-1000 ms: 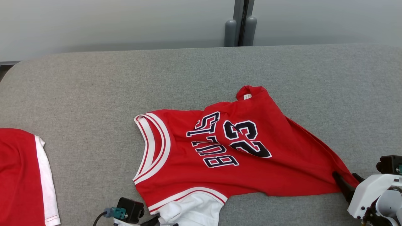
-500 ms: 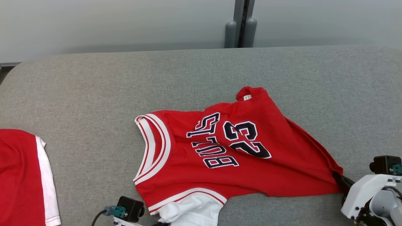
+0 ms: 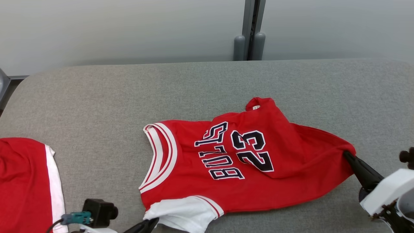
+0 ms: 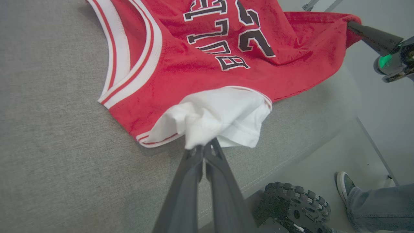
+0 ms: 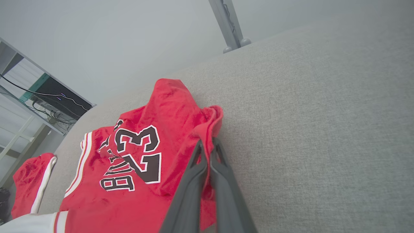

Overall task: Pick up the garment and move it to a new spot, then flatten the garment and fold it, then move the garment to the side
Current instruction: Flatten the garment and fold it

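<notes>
The garment [image 3: 245,161] is a red jersey with "BULLS 23" lettering and a white sleeve [image 4: 223,116], lying crumpled on the grey padded table [image 3: 97,103]. My left gripper [image 4: 204,148] is shut on the bunched edge of the white sleeve; in the head view it [image 3: 154,221] shows at the bottom edge. My right gripper [image 5: 207,144] is shut on the red hem corner at the garment's right end, and that corner [image 3: 346,150] is raised off the table. The right gripper [image 3: 347,153] points up and left from the lower right.
A second red-and-white garment [image 3: 26,184] lies at the table's left edge. Two grey posts [image 3: 249,48] stand behind the table's far edge. Below the near edge are the robot's wheel [image 4: 292,204] and a person's shoe [image 4: 343,184]. A shelf with cables [image 5: 35,97] stands at the left.
Both grippers have closed on the garment. The right one has lifted the hem corner up and back, and the left one has tugged the white sleeve. The head camera has tilted.
</notes>
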Robot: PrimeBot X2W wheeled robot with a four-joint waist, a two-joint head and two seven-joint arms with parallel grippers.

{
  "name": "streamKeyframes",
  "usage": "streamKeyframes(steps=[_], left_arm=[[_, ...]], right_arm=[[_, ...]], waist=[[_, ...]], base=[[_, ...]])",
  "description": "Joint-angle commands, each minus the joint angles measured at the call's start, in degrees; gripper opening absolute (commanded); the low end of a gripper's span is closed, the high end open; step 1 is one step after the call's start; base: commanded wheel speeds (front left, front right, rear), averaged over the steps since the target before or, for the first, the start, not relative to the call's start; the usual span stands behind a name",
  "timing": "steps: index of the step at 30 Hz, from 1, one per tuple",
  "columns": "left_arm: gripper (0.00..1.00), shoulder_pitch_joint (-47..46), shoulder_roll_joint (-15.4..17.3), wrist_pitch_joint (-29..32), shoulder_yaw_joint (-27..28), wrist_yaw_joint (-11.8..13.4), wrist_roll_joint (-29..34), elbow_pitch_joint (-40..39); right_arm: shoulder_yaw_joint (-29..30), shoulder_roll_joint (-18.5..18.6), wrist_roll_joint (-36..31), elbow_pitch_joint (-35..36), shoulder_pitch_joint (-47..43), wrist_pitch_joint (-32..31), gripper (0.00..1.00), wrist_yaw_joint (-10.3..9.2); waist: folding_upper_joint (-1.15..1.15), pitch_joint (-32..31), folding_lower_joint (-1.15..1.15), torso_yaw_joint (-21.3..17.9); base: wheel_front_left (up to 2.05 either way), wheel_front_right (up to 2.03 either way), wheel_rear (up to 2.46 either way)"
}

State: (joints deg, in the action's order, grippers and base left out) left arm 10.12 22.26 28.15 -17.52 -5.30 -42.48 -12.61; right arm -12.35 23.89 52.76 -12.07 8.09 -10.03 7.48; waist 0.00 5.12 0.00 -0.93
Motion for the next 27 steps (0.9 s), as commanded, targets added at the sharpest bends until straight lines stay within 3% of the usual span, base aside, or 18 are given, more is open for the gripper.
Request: streamKeyframes(steps=[1, 7, 11, 18, 27], left_arm=[[0.0, 0.7, 0.4, 0.2, 0.7, 0.5, -0.7, -1.4], [0.0, 4.7, 2.1, 1.5, 3.7, 2.4, -3.7, -9.8], [0.0, 3.2, 3.0, 1.0, 4.7, 2.2, -3.1, -12.4], [0.0, -6.3, 4.3, 1.0, 5.2, 0.3, -1.8, -9.9], [0.0, -30.7, 7.4, 0.8, 4.1, -1.9, -0.5, 1.7]], right_arm=[[0.8, 0.5, 0.7, 1.2, -1.4, 0.4, 0.0, 0.04], [4.8, 0.5, 2.6, 10.8, -8.5, -0.4, 0.0, 0.03], [5.4, -1.0, 1.8, 14.2, -9.2, -1.7, 0.0, 0.04], [2.3, -3.0, 4.7, 14.8, -1.8, -3.1, 0.0, 0.04], [-1.7, -2.8, 10.2, 8.4, 16.8, -4.7, 0.0, 0.05]], waist=[[0.0, -0.1, 0.0, 0.2], [0.0, -0.3, 0.0, 0.0], [0.0, -0.3, 0.0, -0.8], [0.0, 1.5, 0.0, -2.6], [0.0, 8.0, 0.0, -4.2]], base=[[0.0, 0.0, 0.0], [0.0, 0.0, 0.0], [0.0, 0.0, 0.0], [0.0, 0.0, 0.0], [0.0, 0.0, 0.0]])
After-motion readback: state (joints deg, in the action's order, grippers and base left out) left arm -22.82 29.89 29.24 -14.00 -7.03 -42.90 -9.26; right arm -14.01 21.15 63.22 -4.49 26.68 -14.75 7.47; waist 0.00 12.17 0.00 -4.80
